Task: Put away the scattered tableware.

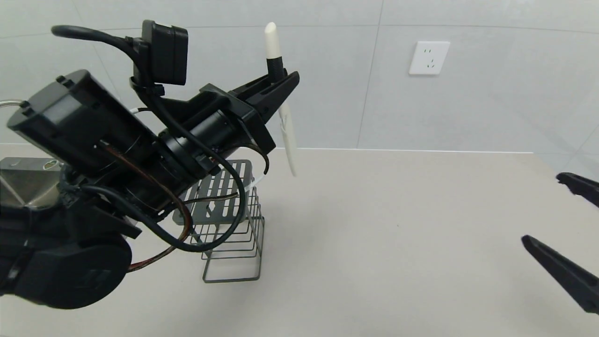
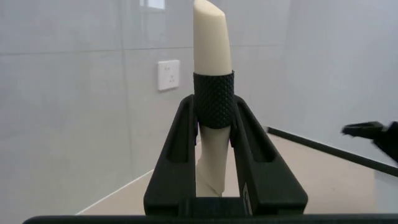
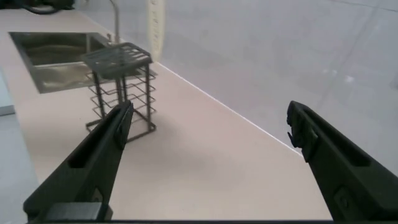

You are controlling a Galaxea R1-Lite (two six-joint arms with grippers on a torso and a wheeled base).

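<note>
**Cream utensil held above the wire rack**

The cream utensil (image 1: 288,140) (image 2: 211,43) (image 3: 155,25), a long pale piece with a black textured band around its upper part, is in the air above the wire rack (image 1: 231,243) (image 3: 118,81). It stands nearly upright with a slight tilt. Its lower tip hangs clear of the rack's slotted top plate (image 1: 224,187), towards the wall side, and does not touch it.

The left gripper (image 1: 281,86) (image 2: 213,106) is clenched on the utensil at the black band, one finger on either side. Cables from the left arm cross in front of the rack in the head view and hide part of its top and near side.

The right gripper (image 1: 542,208) (image 3: 210,109) is well apart from the rack, to its right. It is released, with its fingers spread wide and nothing between them.

The rack is a tall cage of thin grey wire that stands upright on the table (image 1: 398,243), a pale beige surface. To the rack's left a steel sink (image 1: 23,182) (image 3: 56,50) is set into the table, with a thin metal tap (image 3: 115,22) rising at its far edge. Behind the rack is a wall of large light-grey tiles (image 1: 491,93). On this wall a white wall socket (image 1: 429,57) (image 2: 168,74) sits higher than the rack and to its right.
</note>
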